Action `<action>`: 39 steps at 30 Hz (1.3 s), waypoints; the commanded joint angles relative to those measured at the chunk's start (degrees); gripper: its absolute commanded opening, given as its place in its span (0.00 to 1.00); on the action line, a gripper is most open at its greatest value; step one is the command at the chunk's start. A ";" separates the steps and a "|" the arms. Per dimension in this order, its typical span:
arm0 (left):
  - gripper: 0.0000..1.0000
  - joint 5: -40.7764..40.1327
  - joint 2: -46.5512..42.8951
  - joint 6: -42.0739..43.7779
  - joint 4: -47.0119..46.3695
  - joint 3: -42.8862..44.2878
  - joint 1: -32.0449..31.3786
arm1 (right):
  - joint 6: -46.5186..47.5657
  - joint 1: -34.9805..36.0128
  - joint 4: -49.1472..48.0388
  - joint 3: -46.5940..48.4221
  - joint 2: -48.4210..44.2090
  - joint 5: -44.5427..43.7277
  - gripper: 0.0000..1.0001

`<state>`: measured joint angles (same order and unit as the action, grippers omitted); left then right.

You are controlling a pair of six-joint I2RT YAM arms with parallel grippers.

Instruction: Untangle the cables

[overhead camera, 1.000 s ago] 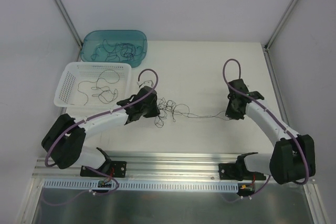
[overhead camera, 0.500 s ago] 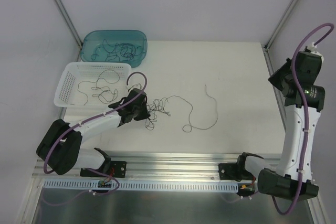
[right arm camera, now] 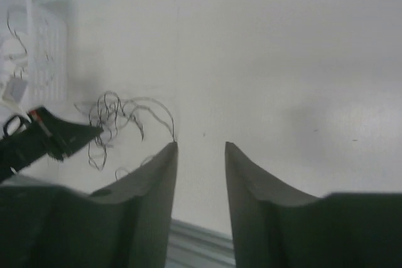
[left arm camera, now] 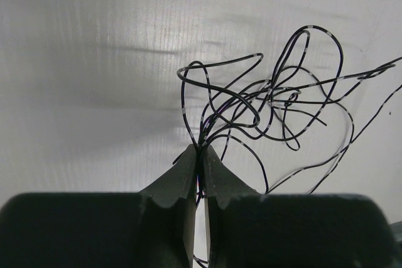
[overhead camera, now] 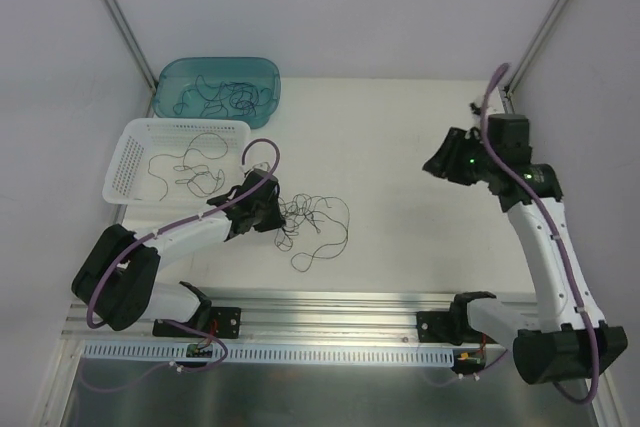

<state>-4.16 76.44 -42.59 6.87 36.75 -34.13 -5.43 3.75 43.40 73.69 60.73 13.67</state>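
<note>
Left fingers [left arm camera: 188, 177] were pinched tight on a few strands at the edge of the cables [left arm camera: 273, 95], likely to anchor the knot. The tangle lay on the counter [overhead camera: 400, 127] just right of that grip, one loop trailing toward the near edge. Right fingers [right arm camera: 157, 180] stood partly apart and empty, raised well off to the right and facing the tangle, probably lining up a free strand. White basket [overhead camera: 125, 172] and teal bin [overhead camera: 165, 97] held other strands.

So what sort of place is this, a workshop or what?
Probably a lab robot test cell rather than a workshop: a white table boxed in by plain walls, a left arm and right arm bolted to a metal rail, and thin cables on the table, in a basket and a tub.
</note>
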 commanded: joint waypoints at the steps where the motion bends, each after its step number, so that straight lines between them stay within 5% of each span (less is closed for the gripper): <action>1: 0.05 1.88 -1.30 1.37 0.86 1.13 0.03 | 4.28 7.66 -8.29 -9.51 2.10 6.35 0.44; 4: 0.05 2.23 -1.56 1.72 0.86 0.78 0.03 | 8.41 14.17 -14.36 -15.50 6.22 5.75 0.67; 7: 0.05 3.02 -1.56 1.72 0.86 0.69 0.03 | 9.91 18.30 -20.16 -18.31 12.10 8.46 0.74; 15: 0.05 3.55 -2.88 1.46 0.86 0.78 0.03 | 7.81 22.52 -34.59 -18.41 26.78 13.91 0.72; 24: 0.05 3.64 -4.29 1.10 0.86 0.25 0.03 | 5.69 26.48 -38.65 -14.98 38.23 16.30 0.65; 27: 0.06 3.90 -4.64 1.02 0.77 0.16 0.03 | 5.61 27.01 -39.79 -14.98 40.08 17.26 0.57; 32: 0.08 2.76 -5.16 0.75 0.68 -0.45 0.12 | 6.30 26.93 -38.22 -16.65 34.49 14.20 0.02; 39: 0.20 2.84 -4.90 0.31 -0.28 -1.16 0.03 | 12.99 25.26 -19.79 -12.44 22.00 2.43 0.01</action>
<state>-1.50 72.97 -42.41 6.85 36.14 -34.13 3.68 30.04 14.98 57.25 89.65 21.80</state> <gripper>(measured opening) 0.193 0.019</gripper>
